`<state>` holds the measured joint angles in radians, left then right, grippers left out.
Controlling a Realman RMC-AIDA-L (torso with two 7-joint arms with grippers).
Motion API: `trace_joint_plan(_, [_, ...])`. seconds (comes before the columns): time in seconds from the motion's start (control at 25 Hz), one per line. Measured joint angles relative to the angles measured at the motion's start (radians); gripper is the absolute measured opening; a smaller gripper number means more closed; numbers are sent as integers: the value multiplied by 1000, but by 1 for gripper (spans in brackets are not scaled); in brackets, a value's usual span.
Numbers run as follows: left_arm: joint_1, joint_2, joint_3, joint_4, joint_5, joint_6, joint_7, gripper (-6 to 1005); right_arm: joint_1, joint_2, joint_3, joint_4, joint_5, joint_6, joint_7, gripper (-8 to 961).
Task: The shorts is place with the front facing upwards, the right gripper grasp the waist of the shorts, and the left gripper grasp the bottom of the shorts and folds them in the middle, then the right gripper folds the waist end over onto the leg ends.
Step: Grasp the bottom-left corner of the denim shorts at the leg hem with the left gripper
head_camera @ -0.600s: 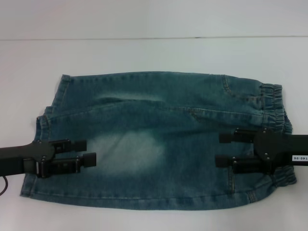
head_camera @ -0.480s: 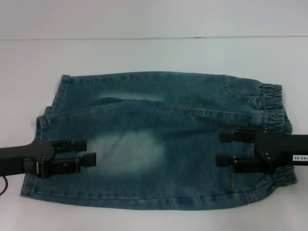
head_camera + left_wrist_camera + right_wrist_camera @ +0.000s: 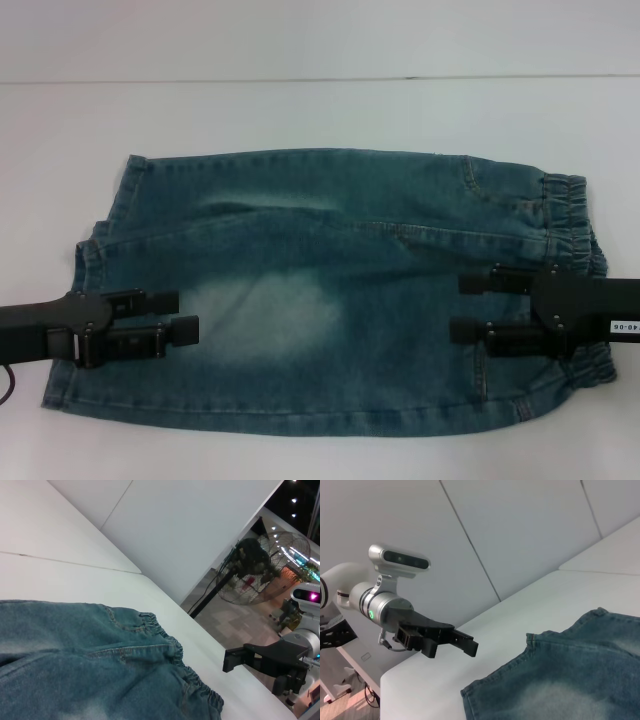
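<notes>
The blue-green denim shorts (image 3: 320, 290) lie flat on the white table, doubled lengthwise. The puckered waist (image 3: 572, 215) is at the right and the stitched leg ends (image 3: 92, 250) at the left. My left gripper (image 3: 188, 314) is over the leg end, open, its fingers pointing toward the middle and holding nothing. Over the waist end, my right gripper (image 3: 457, 307) is also open and holds nothing. The left wrist view shows the waist (image 3: 175, 655) with the right gripper (image 3: 235, 661) above the table beyond it. The right wrist view shows the leg ends (image 3: 485, 690) and the left gripper (image 3: 462, 647) raised above the table.
The white table (image 3: 320, 110) runs bare behind the shorts, and a narrow strip (image 3: 300, 455) shows along the front edge. A floor fan (image 3: 250, 570) stands off the table, far beyond the waist end.
The right gripper has drifted very slightly to the right. The left gripper and the shorts have not moved.
</notes>
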<state>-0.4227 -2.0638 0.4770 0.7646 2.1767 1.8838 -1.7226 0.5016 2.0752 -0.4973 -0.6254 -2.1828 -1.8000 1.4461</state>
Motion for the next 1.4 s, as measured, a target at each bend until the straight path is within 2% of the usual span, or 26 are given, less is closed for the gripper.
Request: trace_joint_plan(1.4, [0, -3, 9, -2, 3, -2, -11, 809, 9, 0, -25, 3, 0, -38, 5, 851])
